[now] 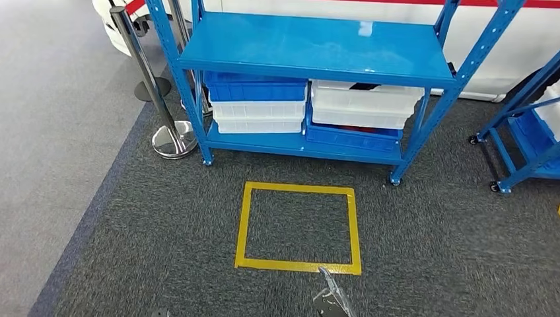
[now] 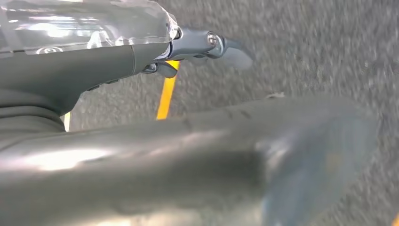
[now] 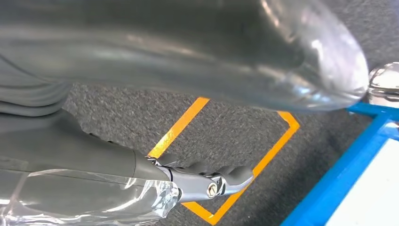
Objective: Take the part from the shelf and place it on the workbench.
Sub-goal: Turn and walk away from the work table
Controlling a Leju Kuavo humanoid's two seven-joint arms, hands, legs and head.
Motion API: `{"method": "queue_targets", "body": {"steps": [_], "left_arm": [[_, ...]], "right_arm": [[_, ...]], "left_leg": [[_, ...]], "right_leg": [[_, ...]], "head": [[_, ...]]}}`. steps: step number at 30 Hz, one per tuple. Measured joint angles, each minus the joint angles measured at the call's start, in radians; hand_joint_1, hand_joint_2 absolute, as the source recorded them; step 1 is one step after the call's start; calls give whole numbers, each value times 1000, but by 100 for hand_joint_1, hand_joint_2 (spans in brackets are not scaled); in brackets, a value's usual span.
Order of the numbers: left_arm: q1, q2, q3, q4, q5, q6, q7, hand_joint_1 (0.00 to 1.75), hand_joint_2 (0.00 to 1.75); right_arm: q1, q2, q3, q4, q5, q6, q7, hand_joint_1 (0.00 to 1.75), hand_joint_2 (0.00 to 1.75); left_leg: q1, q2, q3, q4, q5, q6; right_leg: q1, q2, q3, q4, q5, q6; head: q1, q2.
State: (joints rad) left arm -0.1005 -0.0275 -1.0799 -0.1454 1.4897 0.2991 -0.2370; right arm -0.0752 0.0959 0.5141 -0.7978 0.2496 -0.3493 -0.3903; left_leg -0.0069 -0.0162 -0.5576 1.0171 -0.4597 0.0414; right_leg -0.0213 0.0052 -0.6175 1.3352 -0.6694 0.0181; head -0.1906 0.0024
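Where the head view looks forward and down, a blue metal shelf rack (image 1: 315, 49) stands on dark grey carpet (image 1: 165, 218). Its upper shelf board is bare and glossy. On the lower board sit stacked bins: a blue bin (image 1: 256, 88) over white bins (image 1: 259, 116) on one side, white bins (image 1: 365, 104) over a blue bin (image 1: 352, 137) on the other. The part itself cannot be made out; if it lies in a bin, the bin walls hide it. A yellow tape rectangle (image 1: 245, 224) marks the carpet in front of the rack. A chrome stanchion post (image 1: 146, 76) stands beside the rack's corner, and a second blue wheeled frame (image 1: 522, 142) is at the far edge. The right hand (image 1: 332, 297) shows at the bottom edge.

In the left wrist view, the left hand (image 2: 202, 47) hangs over the carpet, fingers extended and holding nothing, with a strip of yellow tape beyond it.

In the right wrist view, the right hand's fingers (image 3: 226, 178) are loosely curved, nothing in them, above the tape rectangle; a blue rack beam (image 3: 339, 174) runs nearby.
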Motion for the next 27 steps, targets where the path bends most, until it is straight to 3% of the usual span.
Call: {"method": "queue_targets", "body": {"steps": [1,2,3,6,7,9,10,11,12,13,14,16,17,18,19,20,22,25,27], "left_arm": [[3,-1,-1,0,0,1,1,0,0],[4,-3,-2,0,0,1,2,0,0],[5,-4,-2,0,0,2,3,0,0],[7,-8,-3,-1,0,5,5,0,0],[7,-9,-3,-1,-1,6,6,0,0],[0,-9,-3,-2,-1,8,8,0,0],[-5,-9,-3,-3,-1,9,8,0,0],[-9,-8,-3,-3,-1,10,7,0,0],[-13,-7,-3,-3,-1,11,7,0,0],[-14,-8,-4,-3,-1,11,6,0,0],[-13,-8,-4,-3,-1,11,6,0,0],[-8,-8,-4,-3,-2,4,6,0,0],[-7,-8,-4,-3,-2,-2,6,0,0],[-6,-8,-4,-3,-2,-9,6,0,0],[-6,-8,-4,-3,-3,-15,5,0,0],[-6,-8,-4,-3,-3,-19,4,0,0],[-8,-8,-5,-4,-7,-22,3,0,0],[-27,-8,-5,-5,-16,-19,-1,0,0],[-39,-8,-5,-5,-18,-15,-2,0,0]], "right_arm": [[4,-1,0,4,0,0,-2,0,0],[6,-2,-1,7,0,0,-4,0,0],[7,-3,-1,10,0,0,-6,0,0],[13,-7,-1,24,-2,0,-8,0,0],[15,-8,-2,28,-3,1,-9,0,0],[9,-7,-3,31,-3,1,-12,0,0],[4,-5,-3,31,-2,1,-13,0,0],[-2,-3,-4,32,-2,1,-15,0,0],[-5,-1,-4,33,-2,1,-16,0,0],[-6,0,-5,35,-2,1,-17,0,0],[-6,0,-5,36,-1,0,-17,0,0],[-4,0,-5,40,-1,0,-18,0,0],[-3,0,-6,41,-1,0,-18,0,0],[-2,0,-6,42,-2,0,-18,0,0],[-1,0,-7,42,-2,1,-18,0,0],[0,0,-7,42,-2,3,-18,0,0],[-1,2,-9,39,-3,5,-17,0,0],[-20,11,-14,24,-4,7,-15,0,0],[-32,16,-19,18,-8,11,-17,0,0]], "left_leg": [[0,-5,27,-1,-21,0],[0,-9,55,-3,-42,-1],[0,-11,82,-4,-64,-3],[-2,-20,159,-13,-133,-11],[-4,-23,188,-17,-149,-16],[-7,-24,209,16,-133,-27],[-7,-19,193,71,-99,-33],[-6,-13,154,141,-67,-40],[-4,-7,109,210,-54,-45],[0,-2,64,259,-67,-52],[5,0,24,281,-110,-59],[14,3,-34,266,-222,-71],[17,5,-51,234,-252,-74],[19,7,-59,187,-243,-75],[20,10,-60,129,-185,-72],[19,12,-57,75,-108,-68],[17,16,-47,20,13,-58],[15,15,-38,18,41,-39],[18,15,-31,4,42,-26]], "right_leg": [[1,0,-38,-9,-45,0],[2,0,-69,-35,-62,-4],[5,0,-93,-78,-34,-9],[22,5,-127,-236,246,-28],[25,8,-122,-261,302,-31],[24,14,-83,-271,293,-38],[21,13,-54,-282,279,-43],[18,12,-23,-294,266,-48],[16,10,7,-306,254,-50],[15,9,34,-315,240,-52],[13,9,58,-322,228,-53],[10,13,101,-330,202,-51],[9,15,121,-332,188,-49],[7,16,139,-333,174,-47],[7,16,155,-334,160,-44],[8,16,169,-332,145,-40],[11,16,187,-329,119,-29],[11,14,198,-324,95,-10],[10,9,172,-271,64,-4]], "head": [[0,0],[0,0],[0,0],[1,0],[1,0],[0,0],[1,0],[0,0],[0,0],[0,0],[0,0],[0,0],[0,0],[0,0],[0,0],[0,0],[0,0],[0,0],[1,0]]}}
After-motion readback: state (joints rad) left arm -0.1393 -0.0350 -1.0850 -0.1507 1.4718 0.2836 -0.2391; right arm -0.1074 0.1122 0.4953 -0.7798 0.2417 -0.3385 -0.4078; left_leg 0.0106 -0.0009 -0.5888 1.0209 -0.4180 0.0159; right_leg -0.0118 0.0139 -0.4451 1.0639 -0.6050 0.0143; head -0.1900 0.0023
